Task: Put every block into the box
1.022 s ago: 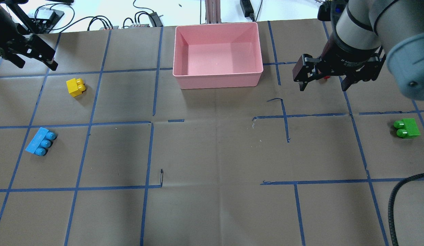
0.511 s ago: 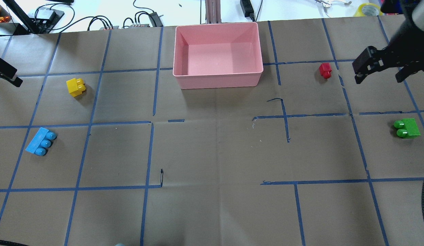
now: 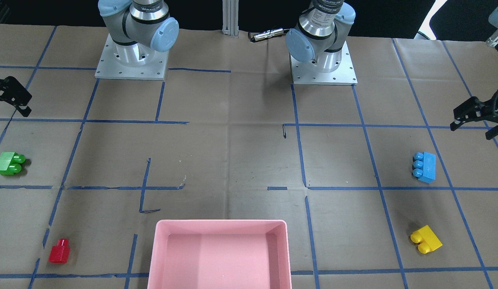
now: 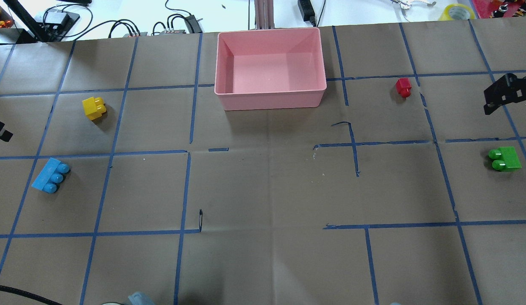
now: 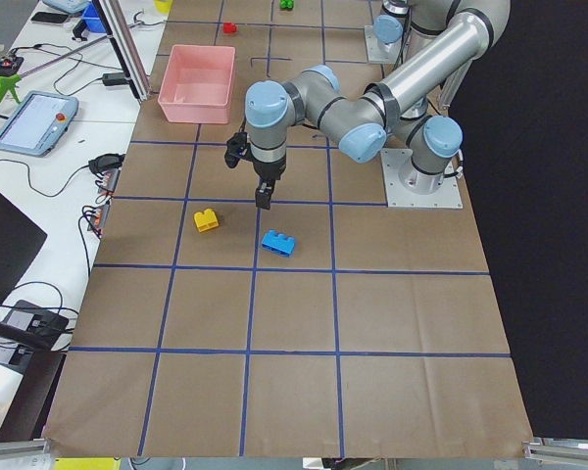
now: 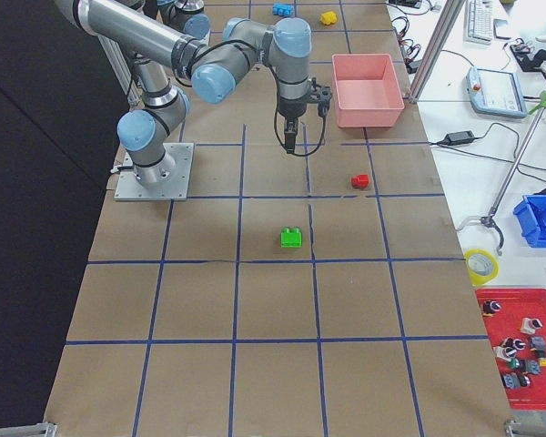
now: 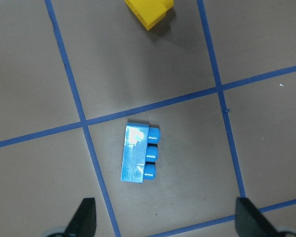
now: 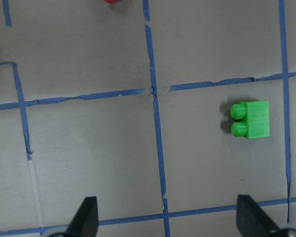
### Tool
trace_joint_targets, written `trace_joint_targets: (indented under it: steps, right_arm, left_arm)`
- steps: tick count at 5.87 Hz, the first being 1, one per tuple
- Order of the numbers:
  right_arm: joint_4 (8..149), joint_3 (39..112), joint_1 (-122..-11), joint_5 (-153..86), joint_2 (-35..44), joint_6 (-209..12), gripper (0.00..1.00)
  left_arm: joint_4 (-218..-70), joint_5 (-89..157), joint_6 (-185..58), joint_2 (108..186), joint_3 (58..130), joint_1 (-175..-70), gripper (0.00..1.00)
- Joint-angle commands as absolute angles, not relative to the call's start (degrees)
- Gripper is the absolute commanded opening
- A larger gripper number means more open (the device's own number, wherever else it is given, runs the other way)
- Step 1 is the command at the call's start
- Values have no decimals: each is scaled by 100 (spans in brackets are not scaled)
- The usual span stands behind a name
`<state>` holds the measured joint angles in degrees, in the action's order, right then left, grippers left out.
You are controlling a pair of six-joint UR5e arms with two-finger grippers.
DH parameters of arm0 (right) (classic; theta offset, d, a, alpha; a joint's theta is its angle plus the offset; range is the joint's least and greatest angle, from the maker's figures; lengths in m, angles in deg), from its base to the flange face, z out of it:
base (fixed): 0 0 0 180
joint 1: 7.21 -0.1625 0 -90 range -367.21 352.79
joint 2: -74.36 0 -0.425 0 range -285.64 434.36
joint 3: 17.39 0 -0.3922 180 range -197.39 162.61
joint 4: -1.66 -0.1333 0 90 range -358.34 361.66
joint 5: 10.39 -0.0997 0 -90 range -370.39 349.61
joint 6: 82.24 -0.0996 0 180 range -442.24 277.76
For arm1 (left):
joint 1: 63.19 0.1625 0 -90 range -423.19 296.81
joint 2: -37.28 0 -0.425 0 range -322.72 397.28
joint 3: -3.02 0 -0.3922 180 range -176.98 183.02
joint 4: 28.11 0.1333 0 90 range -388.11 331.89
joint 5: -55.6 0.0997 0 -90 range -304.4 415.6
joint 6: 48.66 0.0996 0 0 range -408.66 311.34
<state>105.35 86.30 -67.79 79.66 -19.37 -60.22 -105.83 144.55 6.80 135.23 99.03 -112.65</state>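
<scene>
The desk [image 4: 263, 190] is being covered by brown paper crossed with blue tape lines. The pink box [image 4: 269, 101] is being shown at the middle of the desk's far edge, open side up. The left hand [image 7: 166, 217] is being held above the desk with fingers spread wide, nothing being gripped. The right hand [image 8: 168, 217] is being held likewise, spread and gripping nothing. All four blocks are being seen on the paper, apart from the box. The blue block [image 4: 51, 175] is being framed between the left hand's fingers, studs pointing sideways. The green block [image 4: 505, 159] is being viewed off to one side by the right wrist camera. The yellow block [image 4: 94, 108] is being seen near the blue one. The red block [image 4: 403, 87] is being shown nearest the box, on the robot's right.
</scene>
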Motion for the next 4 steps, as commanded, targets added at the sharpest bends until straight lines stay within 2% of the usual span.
trace_joint_targets:
  steps: [1,2,4]
  right_arm:
    - [10703,9130,-6672,8092,-1340,-6036,100]
    - [11539,9150,-6228,8180,-1065,-5983,100]
    - [12416,9124,-6021,8216,-521,-5702,100]
  left_arm:
    - [-9752,14472,715,13772,10572,-11241,100]
    - [-8998,14472,758,14000,10933,-11250,100]
    - [-8517,14472,812,14597,10885,-11276,100]
